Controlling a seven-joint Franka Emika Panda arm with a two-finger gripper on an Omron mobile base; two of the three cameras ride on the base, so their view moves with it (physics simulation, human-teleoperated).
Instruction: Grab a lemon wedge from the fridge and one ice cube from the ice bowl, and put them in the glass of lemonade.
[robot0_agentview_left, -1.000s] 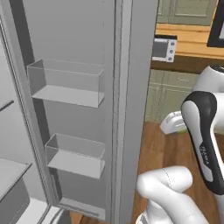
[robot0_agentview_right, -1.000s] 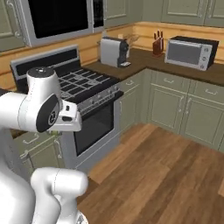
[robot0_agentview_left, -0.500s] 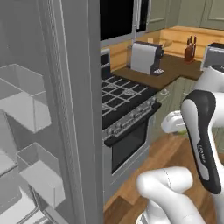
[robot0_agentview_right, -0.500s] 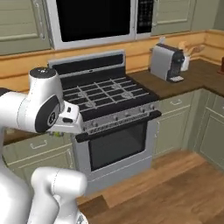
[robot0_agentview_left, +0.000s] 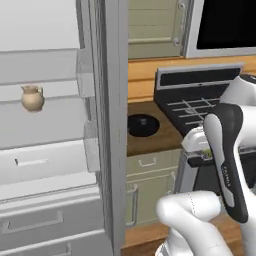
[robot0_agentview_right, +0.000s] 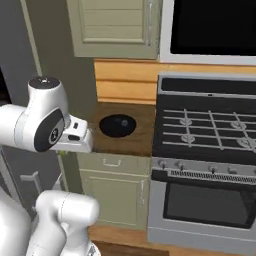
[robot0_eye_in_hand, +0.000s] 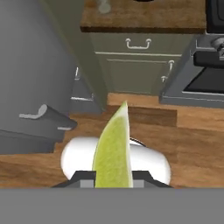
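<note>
While holding: gripper (robot0_eye_in_hand: 113, 179) is clamping lemon wedge (robot0_eye_in_hand: 113, 151)
ice bowl (robot0_agentview_right: 117, 125): sitting on counter (robot0_agentview_right: 142, 137) beside stove (robot0_agentview_right: 210, 130)

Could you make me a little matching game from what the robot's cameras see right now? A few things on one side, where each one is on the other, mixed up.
Things:
1. lemon wedge
2. ice bowl
3. tan jug
4. microwave

Places:
A. on a shelf inside the open fridge
B. on the wooden counter beside the stove
C. pinched in the gripper
D. mounted above the stove

Pairs: 1-C, 2-B, 3-A, 4-D
</note>
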